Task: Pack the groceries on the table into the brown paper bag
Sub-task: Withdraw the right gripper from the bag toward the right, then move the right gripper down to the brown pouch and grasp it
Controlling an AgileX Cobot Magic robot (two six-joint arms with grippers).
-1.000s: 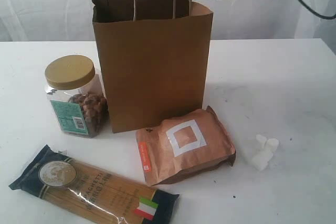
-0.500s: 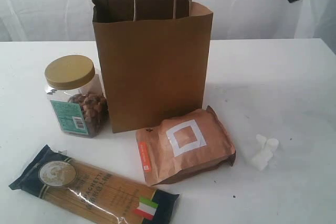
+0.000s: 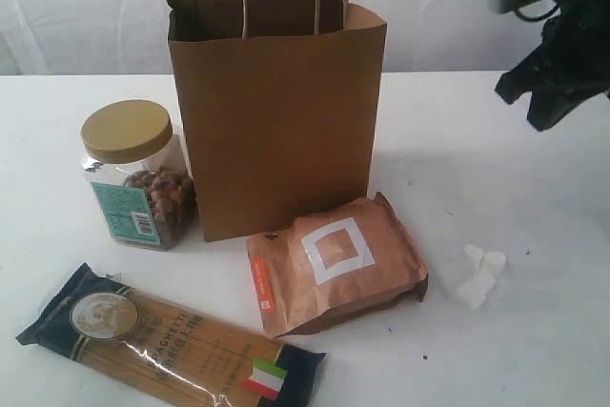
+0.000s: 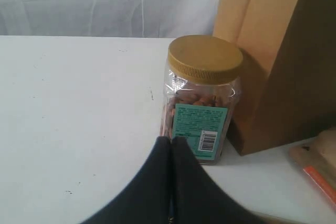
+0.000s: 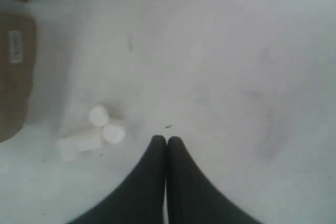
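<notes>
Brown paper bag [image 3: 276, 111] stands upright and open-topped on the white table [image 3: 534, 350]. Nut jar [image 3: 133, 173] stands just beside its left wall. Pouch [image 3: 335, 262] lies flat in front of the bag, spaghetti [image 3: 172, 335] at the near left, and marshmallows [image 3: 478, 275] to the right of the pouch. Right gripper [image 5: 166, 141] hangs above bare table near the marshmallows, its jaws pressed together and empty. Left gripper [image 4: 171, 141], its jaws likewise together and empty, points at the jar.

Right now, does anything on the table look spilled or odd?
The white marshmallows lie loose on the table, right of the copper pouch, in no visible packaging. Nothing else stands out.
</notes>
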